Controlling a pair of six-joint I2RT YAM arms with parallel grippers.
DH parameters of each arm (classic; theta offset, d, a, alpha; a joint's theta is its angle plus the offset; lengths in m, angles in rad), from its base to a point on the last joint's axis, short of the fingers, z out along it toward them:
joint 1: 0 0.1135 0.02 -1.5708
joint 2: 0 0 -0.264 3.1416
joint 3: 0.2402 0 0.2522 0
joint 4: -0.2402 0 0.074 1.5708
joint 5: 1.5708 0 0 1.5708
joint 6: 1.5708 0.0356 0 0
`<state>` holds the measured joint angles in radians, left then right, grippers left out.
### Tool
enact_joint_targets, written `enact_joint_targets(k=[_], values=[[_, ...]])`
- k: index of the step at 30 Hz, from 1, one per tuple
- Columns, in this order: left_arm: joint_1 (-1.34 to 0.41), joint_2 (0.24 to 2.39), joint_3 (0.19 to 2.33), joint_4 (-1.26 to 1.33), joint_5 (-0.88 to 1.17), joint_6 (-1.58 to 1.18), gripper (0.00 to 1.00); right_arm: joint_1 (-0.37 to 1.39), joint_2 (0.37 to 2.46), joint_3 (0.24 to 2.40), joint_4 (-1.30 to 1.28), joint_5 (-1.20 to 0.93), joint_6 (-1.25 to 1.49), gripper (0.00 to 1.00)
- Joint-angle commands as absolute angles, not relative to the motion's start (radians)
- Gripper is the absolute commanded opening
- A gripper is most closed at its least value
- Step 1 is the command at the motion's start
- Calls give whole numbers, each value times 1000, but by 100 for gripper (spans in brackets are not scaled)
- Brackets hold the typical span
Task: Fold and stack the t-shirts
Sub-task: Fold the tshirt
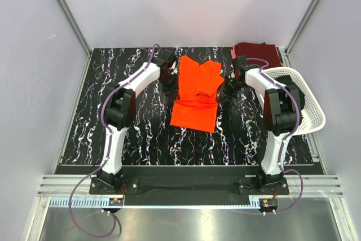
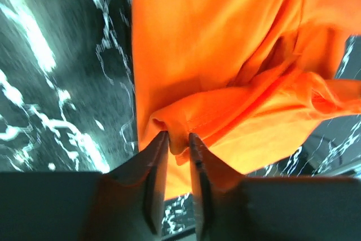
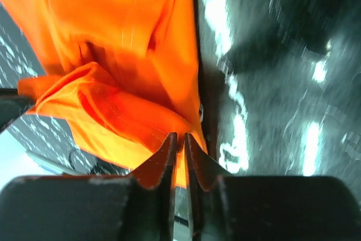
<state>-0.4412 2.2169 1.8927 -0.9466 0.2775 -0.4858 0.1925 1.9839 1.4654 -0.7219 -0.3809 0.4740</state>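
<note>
The orange t-shirt [image 1: 194,91] lies partly folded in the middle of the black marbled table [image 1: 141,134], its upper half bunched. My left gripper [image 1: 167,78] is at the shirt's upper left edge. In the left wrist view its jaws [image 2: 177,135] stand a little apart with a fold of orange cloth [image 2: 214,38] between the tips. My right gripper [image 1: 230,86] is at the shirt's right edge. Its jaws [image 3: 180,135] show only a narrow slit, over the edge of the orange cloth [image 3: 113,32]. A folded maroon t-shirt [image 1: 258,55] lies at the back right corner.
A white perforated basket [image 1: 307,111] stands tilted at the table's right edge, close behind the right arm. White walls with metal frame rails enclose the back and both sides.
</note>
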Motion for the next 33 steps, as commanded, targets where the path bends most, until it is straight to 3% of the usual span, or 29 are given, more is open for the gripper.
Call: enact_joint_targets(k=[1,2,3,7,10,13,15,22,25,33], values=[[-407,2238,2002,-862,269,-495,28,167,2040,1577,-713,-354,457,19],[-402,2264,2094,-873,240,-506,36,163,2074,1604,-715,-353,457,24],[-399,2276,2142,-888,224,-506,37,157,2091,1670,-736,-351,457,37],[-385,2249,2229,-956,167,-494,45,153,2134,1807,-874,-312,419,47],[-383,2085,1975,-864,230,-499,42,156,1999,1722,-878,-279,388,43],[-405,1930,1677,-738,376,-529,29,169,1875,1541,-806,-377,399,34],[-448,1878,1558,-713,411,-528,27,201,1832,1430,-758,-402,410,31],[-515,1873,1456,-666,399,-528,22,354,1844,1296,-606,-362,547,35],[-515,1891,1447,-658,397,-538,22,373,1906,1321,-577,-318,560,40],[-518,1921,1388,-631,379,-537,21,371,2043,1474,-563,-243,564,41]])
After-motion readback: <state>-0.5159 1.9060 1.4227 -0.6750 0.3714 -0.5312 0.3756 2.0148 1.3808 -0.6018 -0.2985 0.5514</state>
